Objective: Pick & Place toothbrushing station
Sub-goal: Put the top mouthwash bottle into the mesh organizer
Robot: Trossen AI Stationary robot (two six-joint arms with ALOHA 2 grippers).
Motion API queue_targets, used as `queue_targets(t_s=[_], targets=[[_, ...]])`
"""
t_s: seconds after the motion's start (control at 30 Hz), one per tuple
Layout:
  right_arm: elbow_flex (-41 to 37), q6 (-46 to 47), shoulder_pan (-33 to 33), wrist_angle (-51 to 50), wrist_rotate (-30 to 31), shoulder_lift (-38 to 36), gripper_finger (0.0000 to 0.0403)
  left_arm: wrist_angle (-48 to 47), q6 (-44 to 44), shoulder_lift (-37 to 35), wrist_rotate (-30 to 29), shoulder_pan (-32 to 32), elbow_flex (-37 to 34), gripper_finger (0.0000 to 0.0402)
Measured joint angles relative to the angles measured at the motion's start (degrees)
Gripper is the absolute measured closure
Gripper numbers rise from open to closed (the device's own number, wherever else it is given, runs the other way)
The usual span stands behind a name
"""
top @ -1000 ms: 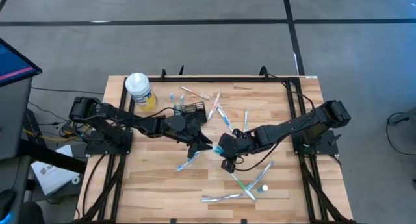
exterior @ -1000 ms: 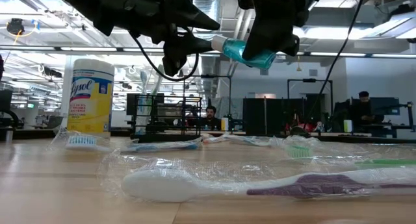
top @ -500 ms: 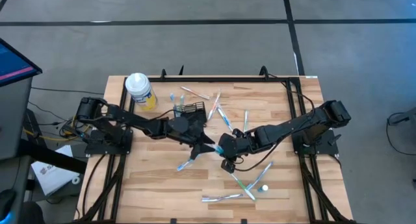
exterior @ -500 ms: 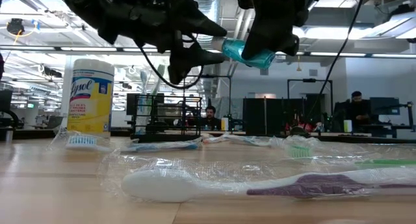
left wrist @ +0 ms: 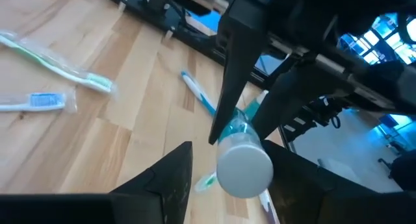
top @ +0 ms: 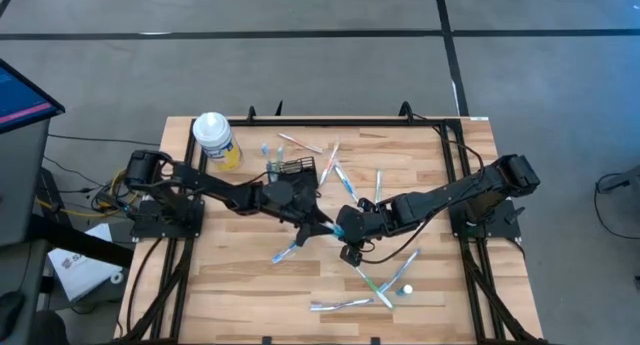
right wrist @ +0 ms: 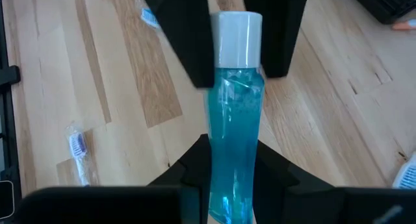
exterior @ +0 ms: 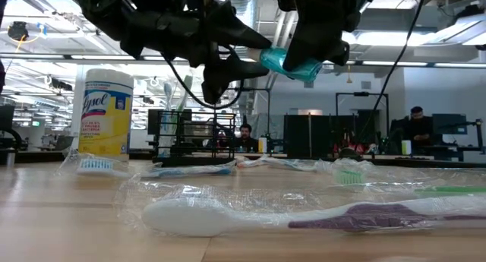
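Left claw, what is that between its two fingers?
The white cap of the blue bottle that the right claw holds; the left wrist view shows it between the left claw fingers.

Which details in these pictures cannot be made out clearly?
- Caddy contents: high view too small; in the low view, blurred.
- Bottle base: right wrist view, hidden by the right gripper.
- Cap contact with the left gripper: unclear in the left wrist view.
- Canister label: small print blurred, low view.

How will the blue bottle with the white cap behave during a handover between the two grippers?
The blue bottle looks smooth and waisted, so it may slip in the right gripper. Its round white cap, between the left gripper's open fingers, could twist. It appears mostly full, so probably heavy for its size.
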Motion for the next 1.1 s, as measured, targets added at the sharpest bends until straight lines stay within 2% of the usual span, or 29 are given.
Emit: queue_targets(t_s=[0.3, 0.73, 1.1], targets=[[0.0, 0.0, 0.0, 0.0, 0.0, 0.0, 0.0337, 0.1, 0.0, 2.6, 1.4, 0.0, 2.9, 0.0233], [0.0, 0.0, 0.0, 0.0, 0.0, 0.0, 0.0337, -0.2, 0.0, 2.6, 3.3, 0.0, 3.0, 0.0307], [0.0, -1.4, 0.0, -0.1, 0.0, 0.0, 0.0333, -0.3, 0.5, 2.6, 4.0, 0.0, 3.0, 0.0313]])
